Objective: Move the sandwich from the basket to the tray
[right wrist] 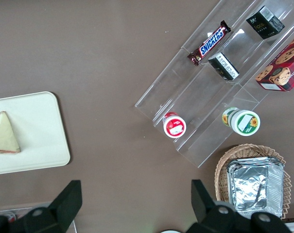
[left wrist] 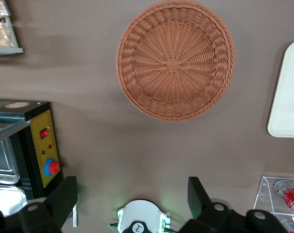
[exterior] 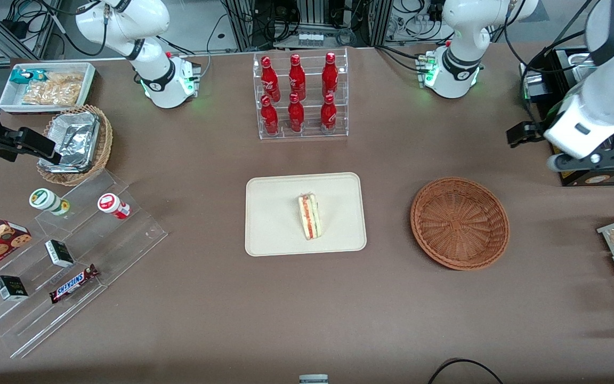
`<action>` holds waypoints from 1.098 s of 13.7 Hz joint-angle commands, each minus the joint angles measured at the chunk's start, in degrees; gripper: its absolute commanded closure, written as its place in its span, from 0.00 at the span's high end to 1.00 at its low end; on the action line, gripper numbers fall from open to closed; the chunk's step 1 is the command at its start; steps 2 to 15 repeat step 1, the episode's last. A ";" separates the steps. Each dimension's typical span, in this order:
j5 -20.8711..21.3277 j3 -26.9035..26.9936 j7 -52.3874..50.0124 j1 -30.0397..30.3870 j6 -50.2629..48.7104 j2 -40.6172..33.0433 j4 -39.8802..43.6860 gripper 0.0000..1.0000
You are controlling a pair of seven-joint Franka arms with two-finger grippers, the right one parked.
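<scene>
Sandwich (exterior: 309, 216) on its side on the tray (exterior: 275, 234), near the tray's middle, red and green filling edge up; pale bread face seen from the right wrist (right wrist: 3, 133). Tray (right wrist: 40, 126) flat on the brown table (exterior: 307, 320), roughly central. Basket (exterior: 460, 223) on the table beside the tray, toward the working arm's end, well apart from the tray, nothing in it; woven floor bare in the wrist view (left wrist: 176, 59), tray corner (left wrist: 287, 97) just visible there.

Gripper (exterior: 520, 133) raised above the table at the working arm's end, farther from the front camera than the basket, touching nothing. Fingers (left wrist: 64, 196) spread wide in the wrist view, nothing between them.

Bottle rack (exterior: 300, 96) with six red bottles farther from the camera than the tray. Tan basket with foil container (exterior: 75, 143), white bin (exterior: 46, 85) of snacks and stepped acrylic stand (exterior: 67, 266) with a Snickers bar (exterior: 74, 283) toward the parked arm's end. Black box with red button (left wrist: 44, 150) near the gripper.
</scene>
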 commanded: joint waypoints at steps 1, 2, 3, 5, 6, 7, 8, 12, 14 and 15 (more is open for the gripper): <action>-0.01 1.67 1.11 0.39 0.33 -0.98 0.73 1.00; -0.01 1.67 1.11 0.39 0.33 -0.98 0.73 1.00; -0.01 1.67 1.11 0.39 0.33 -0.98 0.73 1.00; -0.01 1.67 1.11 0.39 0.33 -0.98 0.73 1.00; -0.01 1.67 1.11 0.39 0.33 -0.98 0.73 1.00; -0.01 1.67 1.11 0.39 0.33 -0.98 0.73 1.00; -0.01 1.67 1.11 0.39 0.33 -0.98 0.73 1.00; -0.01 1.67 1.11 0.39 0.33 -0.98 0.73 1.00; -0.01 1.67 1.11 0.39 0.33 -0.98 0.73 1.00; -0.01 1.67 1.11 0.39 0.33 -0.98 0.73 1.00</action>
